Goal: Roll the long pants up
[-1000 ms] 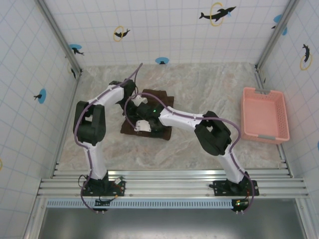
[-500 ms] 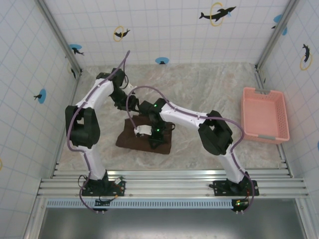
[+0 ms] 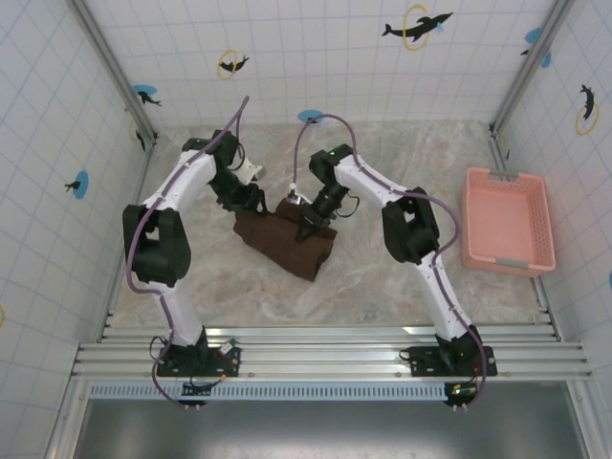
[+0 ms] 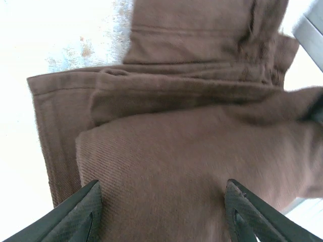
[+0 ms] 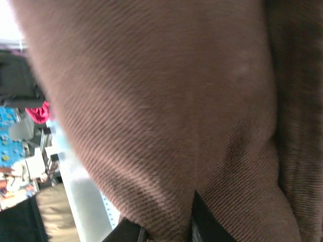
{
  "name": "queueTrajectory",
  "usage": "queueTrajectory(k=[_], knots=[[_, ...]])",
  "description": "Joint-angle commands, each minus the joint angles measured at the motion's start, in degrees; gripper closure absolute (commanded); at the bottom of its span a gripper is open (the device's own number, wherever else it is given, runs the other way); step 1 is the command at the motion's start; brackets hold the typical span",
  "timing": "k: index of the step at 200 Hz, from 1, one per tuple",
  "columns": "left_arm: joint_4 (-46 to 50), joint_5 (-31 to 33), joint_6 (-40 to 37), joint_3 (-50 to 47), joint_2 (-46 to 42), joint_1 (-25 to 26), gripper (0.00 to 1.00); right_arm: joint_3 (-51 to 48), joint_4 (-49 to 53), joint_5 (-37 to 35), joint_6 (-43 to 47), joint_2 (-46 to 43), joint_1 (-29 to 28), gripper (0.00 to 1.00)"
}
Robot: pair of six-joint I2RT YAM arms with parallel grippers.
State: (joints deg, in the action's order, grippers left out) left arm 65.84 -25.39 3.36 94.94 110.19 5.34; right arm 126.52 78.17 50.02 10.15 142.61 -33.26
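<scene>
Top external: left claw [image 3: 251,194] released, jaws spread at the far-left edge of the long pants [image 3: 285,245], a folded brown bundle mid-tabletop [image 3: 382,287]. Right claw [image 3: 308,218] clenched on a cloth fold. Best move, I'd say: left pins the bundle flat, right turns its fold over tight, edges aligned.

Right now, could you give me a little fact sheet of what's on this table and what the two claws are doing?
Garment: long pants, dark brown, a folded bundle on the table
Left gripper: open, fingers spread over the pants
Right gripper: shut, pinching a fold of the pants
Other item: pink basket, at the table's right edge, apart from the pants
</scene>
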Motion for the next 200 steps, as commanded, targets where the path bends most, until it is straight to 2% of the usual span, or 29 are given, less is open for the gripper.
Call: queueTrajectory(k=[1, 39, 79, 117, 146, 172, 200], knots=[[2.2, 1.1, -0.8, -0.1, -2.1, -0.2, 0.35, 4.6, -0.8, -1.1, -4.8, 5.2, 0.6, 0.93], [5.1, 5.1, -1.1, 4.0, -2.1, -0.2, 0.35, 5.1, -6.2, 2.0, -11.0, 8.7, 2.6, 0.93], [6.4, 12.2, -0.5, 6.5, -5.0, -0.1, 0.35, 7.1, -12.1, 5.8, -19.0, 10.7, 4.8, 0.93], [1.4, 10.5, 2.4, 4.8, -7.4, 1.0, 0.32, 8.9, -14.5, 7.9, -23.3, 13.6, 6.6, 0.93], [-0.7, 8.8, 6.2, 8.0, 0.1, 3.8, 0.31, 7.0, -15.2, 8.1, -23.7, 13.8, 7.5, 0.93], [-2.2, 7.3, 8.8, 15.4, 9.1, 6.6, 0.31, 5.8, -15.5, 8.1, -23.8, 13.9, 7.9, 0.93], [-2.2, 7.6, 11.0, 24.6, 18.5, 7.3, 0.3, 5.8, -15.5, 8.1, -23.9, 14.0, 7.8, 0.93]])
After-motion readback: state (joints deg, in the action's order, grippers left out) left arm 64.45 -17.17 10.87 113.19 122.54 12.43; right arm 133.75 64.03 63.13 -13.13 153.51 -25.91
